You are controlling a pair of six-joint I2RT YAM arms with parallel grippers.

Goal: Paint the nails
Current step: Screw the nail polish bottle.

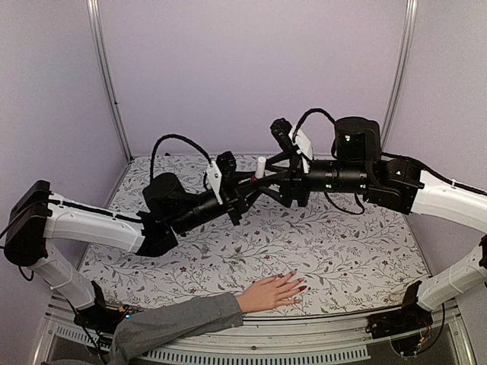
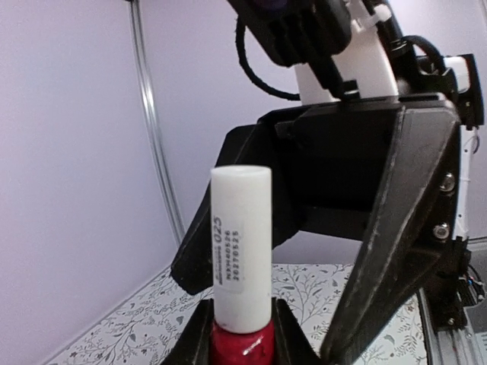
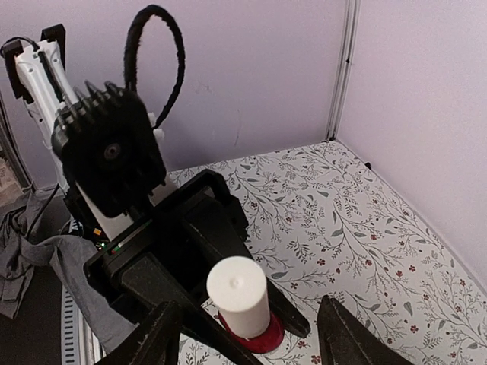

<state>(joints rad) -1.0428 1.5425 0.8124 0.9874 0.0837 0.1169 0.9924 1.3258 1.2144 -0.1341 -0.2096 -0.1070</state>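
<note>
Nails point(image 1: 298, 287) by table point(image 1: 342, 251) front edge; L gripper point(image 2: 242, 356) clamps bottle point(image 2: 243, 344), R gripper point(image 3: 251, 334) open round cap point(image 3: 237, 293).

A plain, matte back wall point(image 1: 251, 68) of pale lilac closes the enclosure. It meets a left wall point(image 1: 46, 99) and a right wall point(image 1: 449, 91) of the same colour. A slim silver left post point(image 1: 106, 76) and a matching right post point(image 1: 399, 68) run up the rear corner seams, leaning outward in the overhead view. The table is covered by a white cloth point(image 1: 342, 251) printed with grey leafy vines and small dark red flowers. An aluminium rail point(image 1: 319, 323) runs along the near edge. The light is soft and even, leaving only faint shadows on the cloth.
</note>
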